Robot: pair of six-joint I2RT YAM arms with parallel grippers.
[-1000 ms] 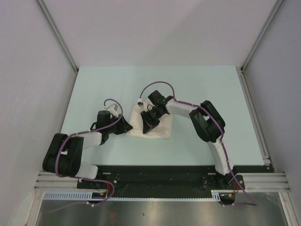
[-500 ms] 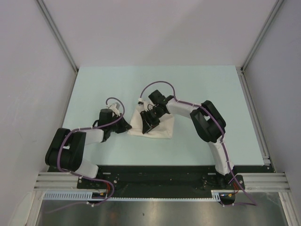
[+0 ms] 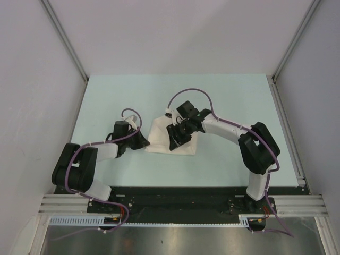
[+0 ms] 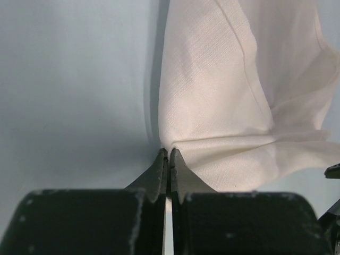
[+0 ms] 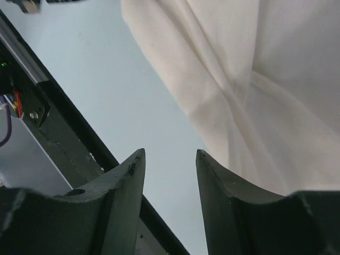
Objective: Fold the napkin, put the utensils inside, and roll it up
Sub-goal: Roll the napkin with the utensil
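From above, the napkin [image 3: 159, 137] lies bunched in a rough wedge at the middle of the smooth, pale blue-green worktop [image 3: 106, 95]. The left claw [image 3: 144, 142] is at its left edge and the right claw [image 3: 178, 136] is over its middle. No knife shows; it may lie under cloth or arm, which this view cannot settle.

In the left wrist view, the left claw [image 4: 168, 159] is pressed together on a thin edge of the napkin [image 4: 212, 101], with puckers running out from the pinch. The cloth is a fine matte weave with a stitched hem.

In the right wrist view, the right claw [image 5: 170, 164] stands apart with only bare worktop between its tips. The napkin [image 5: 249, 79] drapes in loose folds just beside it.

The cloth looks light and limp, likely to sag and slide, so it is best taken at a hem or corner.
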